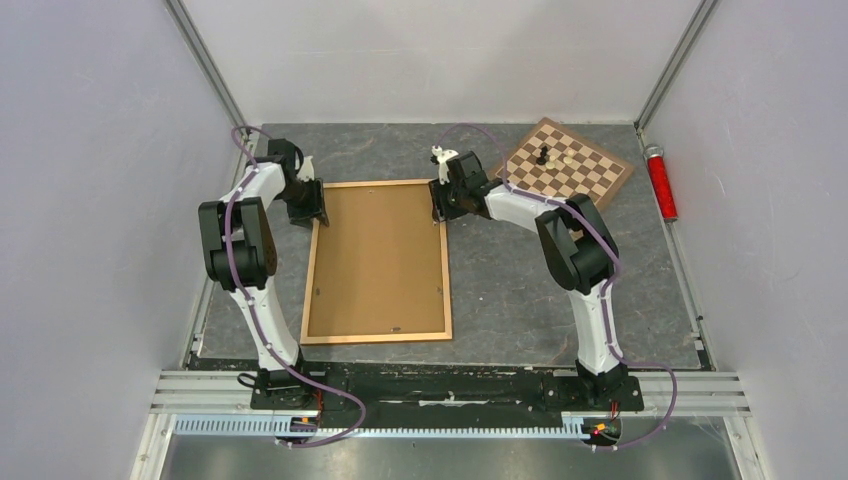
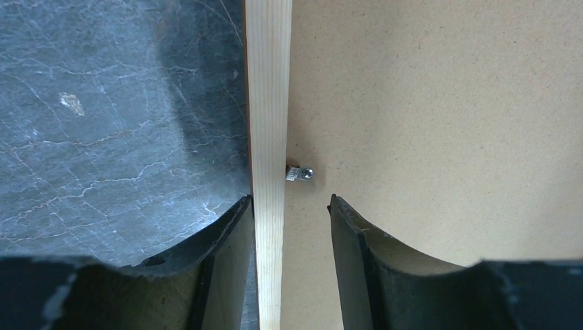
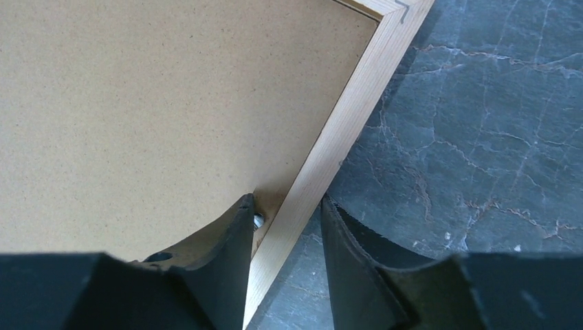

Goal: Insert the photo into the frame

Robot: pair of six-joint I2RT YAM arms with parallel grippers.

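Two claws at work, one on each long side of the frame (image 1: 376, 337), both near its far end. The frame lies flat on the bench (image 1: 520, 290), back side up, with the brown backing board (image 1: 378, 258) seated inside it.

Left claw (image 2: 290, 203): spread, straddling the left wooden rail. One finger is outside against the rail's edge and the other is over the board with a clear gap. A small metal tab (image 2: 300, 173) sticks out from the rail onto the board just ahead of the fingers.

Right claw (image 3: 287, 199): also spread, astride the right rail near the corner. Its inner finger sits on the board right at a second tab (image 3: 258, 221). Its outer finger is close by the rail's outer edge, but I cannot tell whether it touches.

Photo: not visible in any view. Whether it lies under the board cannot be told.

Judgement: each claw sits at a retaining tab because the tabs lock the board in. Working opposite sides together would also keep the light frame from sliding. Turning the tabs looks like the step in hand, either freeing the board or securing it.

Chessboard (image 1: 566, 165) stands well apart at the far right, out of the way.
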